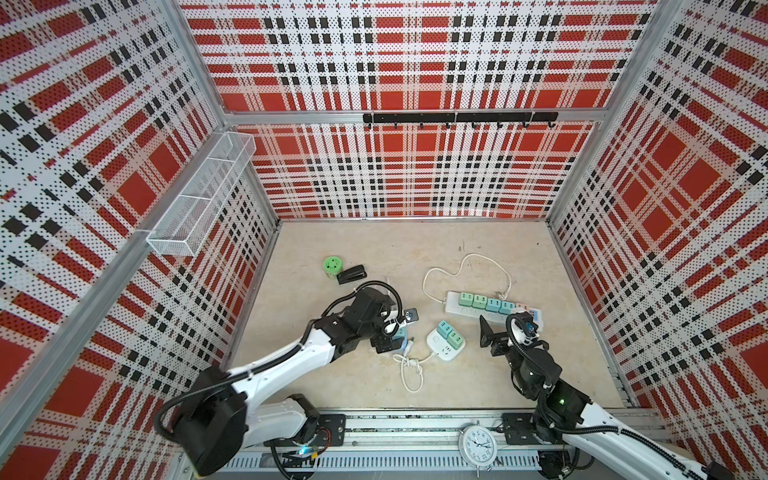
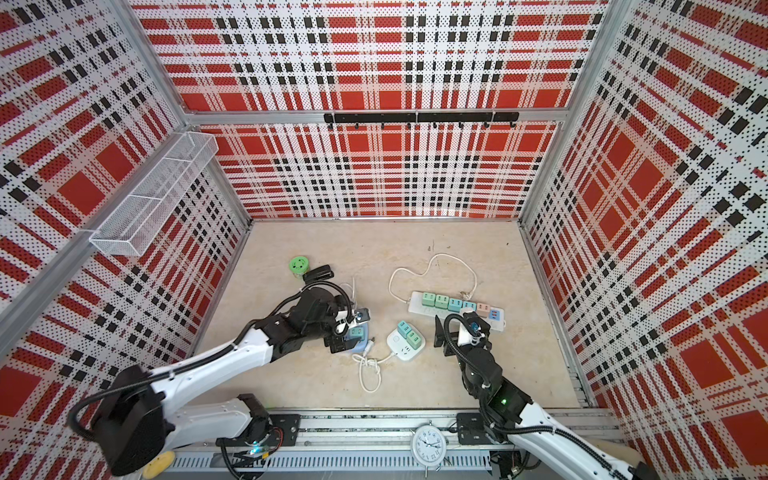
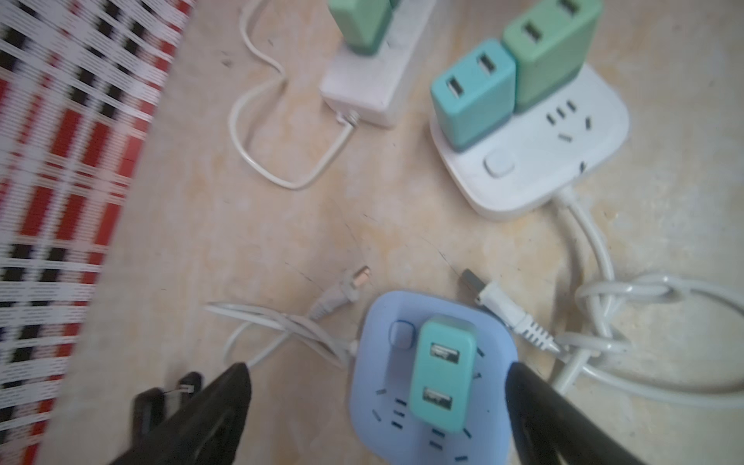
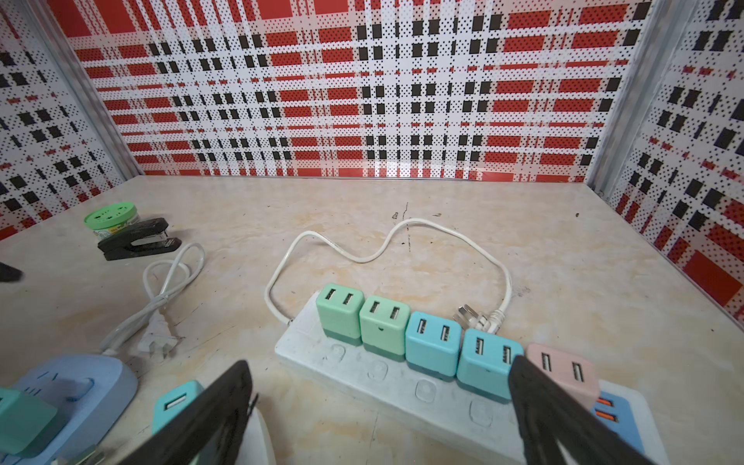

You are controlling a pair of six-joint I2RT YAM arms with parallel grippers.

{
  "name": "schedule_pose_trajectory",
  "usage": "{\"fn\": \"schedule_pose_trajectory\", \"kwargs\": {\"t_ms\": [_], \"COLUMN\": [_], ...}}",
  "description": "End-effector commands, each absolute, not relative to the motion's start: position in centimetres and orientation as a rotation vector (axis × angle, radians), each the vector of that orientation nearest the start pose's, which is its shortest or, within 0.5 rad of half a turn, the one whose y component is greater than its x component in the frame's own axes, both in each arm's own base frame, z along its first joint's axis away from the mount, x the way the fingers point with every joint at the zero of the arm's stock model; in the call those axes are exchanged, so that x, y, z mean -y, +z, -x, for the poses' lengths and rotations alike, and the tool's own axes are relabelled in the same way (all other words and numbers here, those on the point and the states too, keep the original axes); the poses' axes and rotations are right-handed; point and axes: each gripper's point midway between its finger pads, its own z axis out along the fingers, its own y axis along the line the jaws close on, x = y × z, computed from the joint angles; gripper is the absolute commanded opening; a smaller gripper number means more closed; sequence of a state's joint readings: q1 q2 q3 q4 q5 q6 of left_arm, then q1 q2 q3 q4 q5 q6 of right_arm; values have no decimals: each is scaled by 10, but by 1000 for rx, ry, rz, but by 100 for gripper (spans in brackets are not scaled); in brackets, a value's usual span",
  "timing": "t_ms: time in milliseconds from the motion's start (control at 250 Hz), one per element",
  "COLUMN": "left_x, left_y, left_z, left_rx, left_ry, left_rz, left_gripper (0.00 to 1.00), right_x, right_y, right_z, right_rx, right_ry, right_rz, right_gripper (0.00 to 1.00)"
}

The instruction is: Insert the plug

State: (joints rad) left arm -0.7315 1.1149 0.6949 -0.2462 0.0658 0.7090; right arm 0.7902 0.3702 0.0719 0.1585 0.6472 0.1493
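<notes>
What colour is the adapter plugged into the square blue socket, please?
The adapter is teal, clearest in the left wrist view.

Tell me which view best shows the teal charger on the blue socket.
Left wrist: the teal charger sits close, whole, both ports visible. Both top views show only a sliver; right wrist crops it.

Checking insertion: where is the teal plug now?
Left of centre in a top view: teal plug in the blue socket, under the left tool, beside the white socket.
</notes>
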Motion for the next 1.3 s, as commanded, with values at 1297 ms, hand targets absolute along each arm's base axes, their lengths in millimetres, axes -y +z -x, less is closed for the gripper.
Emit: {"fn": "schedule_pose_trajectory", "kwargs": {"t_ms": [1297], "left_x": [10], "left_y": [142], "left_z": [-368], "left_rx": [-1838], "left_ry": [200], "left_rz": [-32], "left_gripper": [99], "right_x": [55], "right_y": [140], "right_z": [-370], "right_rx": [-1754], "right_ry": [-318], "right_rz": [-346], "right_gripper": [100]}}
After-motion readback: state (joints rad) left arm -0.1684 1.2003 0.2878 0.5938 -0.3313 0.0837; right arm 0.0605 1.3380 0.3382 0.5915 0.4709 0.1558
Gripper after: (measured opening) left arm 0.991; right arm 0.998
